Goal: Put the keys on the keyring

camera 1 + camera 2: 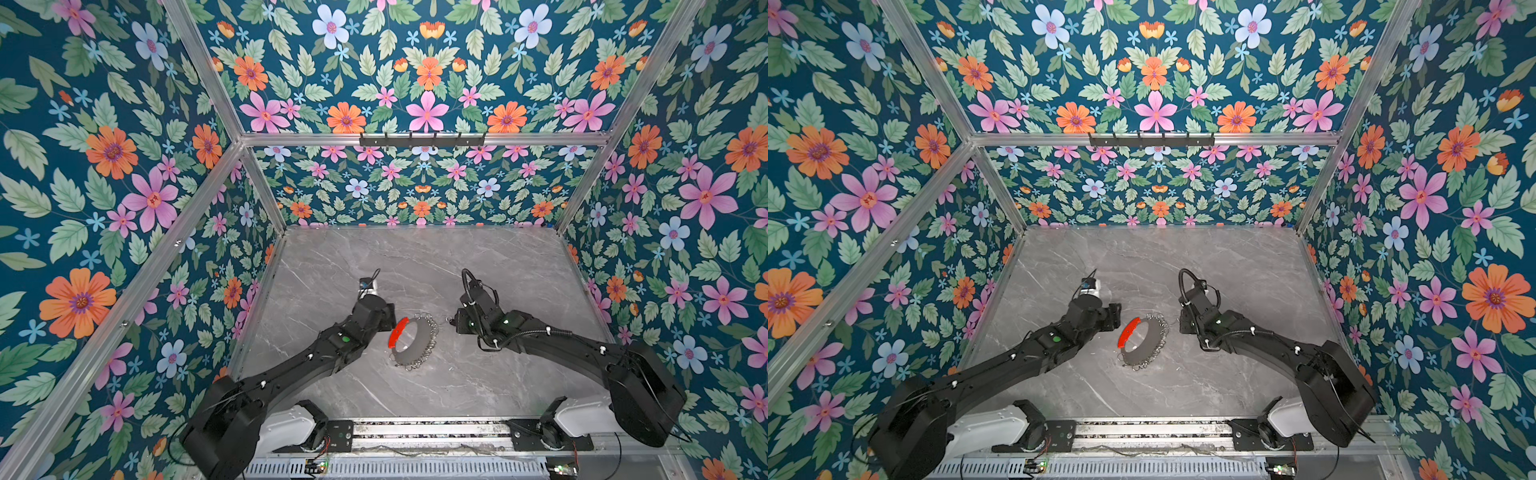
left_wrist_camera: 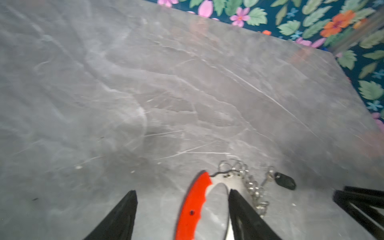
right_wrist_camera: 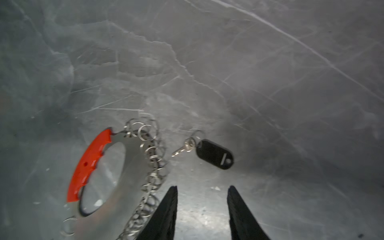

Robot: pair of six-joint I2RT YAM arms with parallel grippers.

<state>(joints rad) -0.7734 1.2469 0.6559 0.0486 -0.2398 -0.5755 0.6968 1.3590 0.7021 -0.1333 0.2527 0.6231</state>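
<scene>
The keyring (image 1: 415, 353) (image 1: 1144, 351), a flat grey disc fringed with silver loops and bearing a red curved piece (image 1: 397, 332), lies mid-table. In the left wrist view my left gripper (image 2: 182, 196) stands open astride the red piece (image 2: 193, 207), one finger (image 2: 233, 199) over the disc's hole. The keys (image 3: 215, 153) (image 2: 285, 180), a black tag with a small silver ring, lie on the marble just beside the keyring's loops (image 3: 152, 162). My right gripper (image 3: 202, 188) is open and empty, short of the tag. In both top views the tag is hidden by the right gripper (image 1: 457, 322).
The grey marble table (image 1: 457, 257) is boxed in by floral walls on three sides with aluminium posts. A black hook rail (image 1: 422, 139) hangs on the back wall, high up. The right arm's fingers (image 2: 357, 199) show at the edge of the left wrist view.
</scene>
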